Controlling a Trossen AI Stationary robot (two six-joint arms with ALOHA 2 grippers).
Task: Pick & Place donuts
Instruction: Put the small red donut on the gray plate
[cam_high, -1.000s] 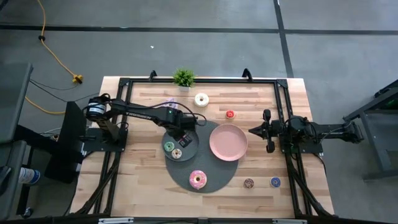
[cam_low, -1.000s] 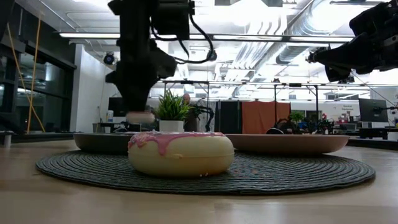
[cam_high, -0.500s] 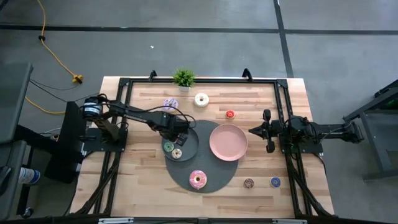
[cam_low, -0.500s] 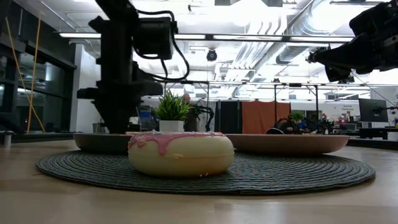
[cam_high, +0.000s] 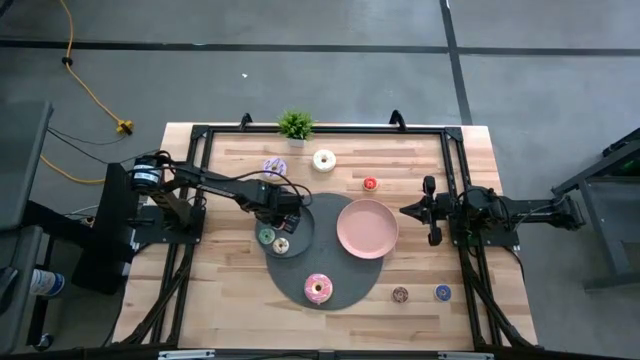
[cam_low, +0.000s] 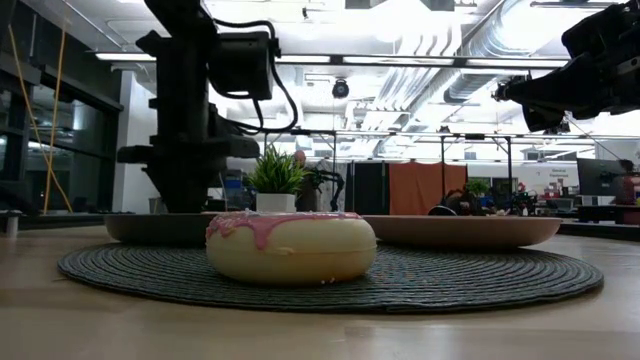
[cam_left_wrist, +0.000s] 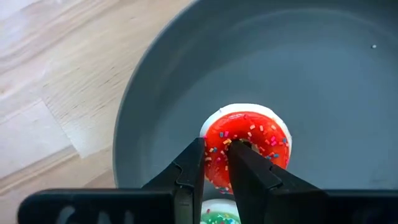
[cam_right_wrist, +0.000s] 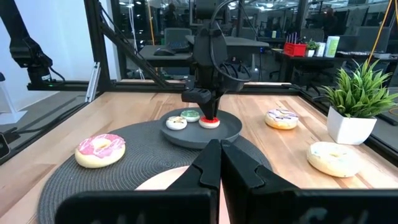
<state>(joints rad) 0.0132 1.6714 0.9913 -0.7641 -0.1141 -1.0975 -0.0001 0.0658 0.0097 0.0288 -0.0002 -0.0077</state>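
Note:
My left gripper (cam_left_wrist: 217, 149) stands over the grey plate (cam_high: 305, 218) and is shut on a small red sprinkled donut (cam_left_wrist: 258, 134). A tiny green donut (cam_high: 266, 236) and a cream one (cam_high: 281, 245) lie flat on the same plate. The pink iced donut (cam_high: 318, 288) lies on the dark round mat (cam_high: 345, 282). The white donut (cam_high: 324, 159), purple donut (cam_high: 272, 167), another red one (cam_high: 370, 184), a brown one (cam_high: 400, 294) and a blue one (cam_high: 442, 292) lie on the bare wood. My right gripper (cam_high: 405, 211) waits shut at the table's right, beside the pink plate (cam_high: 367, 228). My left gripper pinches the red donut's ring wall (cam_left_wrist: 216, 155), with one finger (cam_left_wrist: 245, 163) at the hole and the other (cam_left_wrist: 191, 165) outside the rim. The fingers come from above, pointing down. The donut lies level, at the grey plate's floor (cam_right_wrist: 209, 122).
A potted plant (cam_high: 295, 125) stands at the far edge. Black frame rails (cam_high: 455, 180) run along the table's sides. Bare wood shows near the front left corner (cam_high: 225, 300).
My left gripper has come down onto the grey plate, drifting slightly toward the table's left and carrying the small red donut from well above the plate to its floor. Its fingers stay shut on the donut. The grey plate has shifted a little to the left.

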